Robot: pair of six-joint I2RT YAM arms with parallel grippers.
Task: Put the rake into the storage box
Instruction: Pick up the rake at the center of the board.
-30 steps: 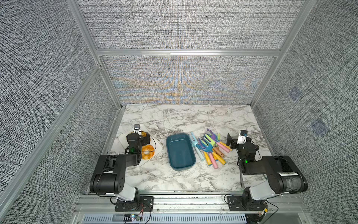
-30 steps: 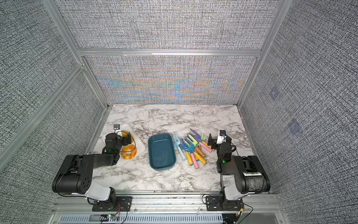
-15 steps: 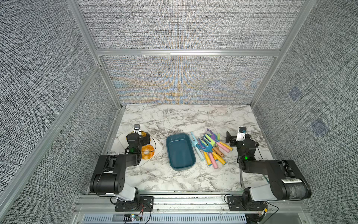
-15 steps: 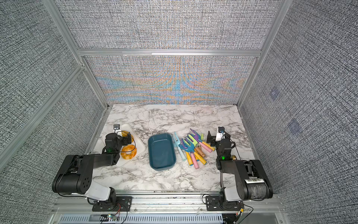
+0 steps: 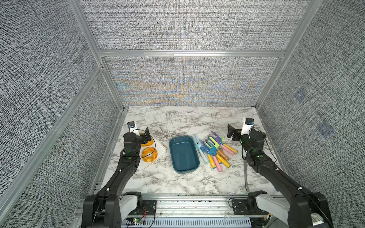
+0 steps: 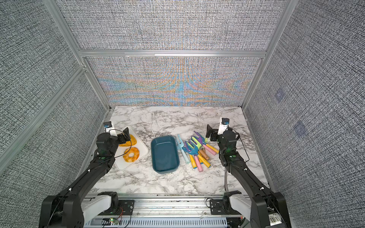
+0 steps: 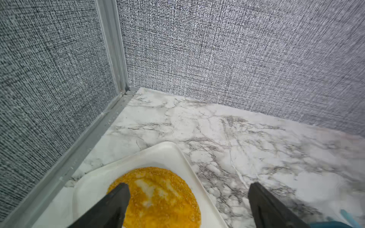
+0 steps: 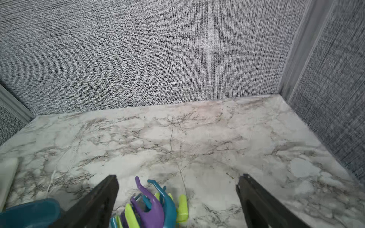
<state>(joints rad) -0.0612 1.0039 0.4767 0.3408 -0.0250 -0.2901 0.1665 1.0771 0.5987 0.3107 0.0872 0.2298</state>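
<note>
The storage box (image 5: 184, 154) (image 6: 165, 154), a dark teal tub, lies empty mid-table. To its right is a heap of coloured toy garden tools (image 5: 214, 151) (image 6: 195, 151). A purple rake (image 5: 217, 136) (image 6: 199, 137) lies at the heap's far end, among teal and green rake heads. My right gripper (image 5: 235, 132) (image 6: 212, 132) is open just right of the heap's far end, holding nothing. The right wrist view has the purple rake (image 8: 150, 206) low between the right gripper's (image 8: 178, 177) fingers. My left gripper (image 5: 145, 136) (image 6: 124, 136) (image 7: 188, 185) is open over the white tray.
The white tray (image 5: 161, 153) (image 6: 143, 153) at the left carries two orange pastries (image 5: 150, 155) (image 7: 158, 197). A grey cable (image 5: 245, 173) runs along the table beside the right arm. Fabric walls close off three sides, and the aluminium rail edges the front.
Both arms have risen, elbows lifting near the front rail. The right gripper has moved farther back and left, higher over the table. The left gripper has also risen.
</note>
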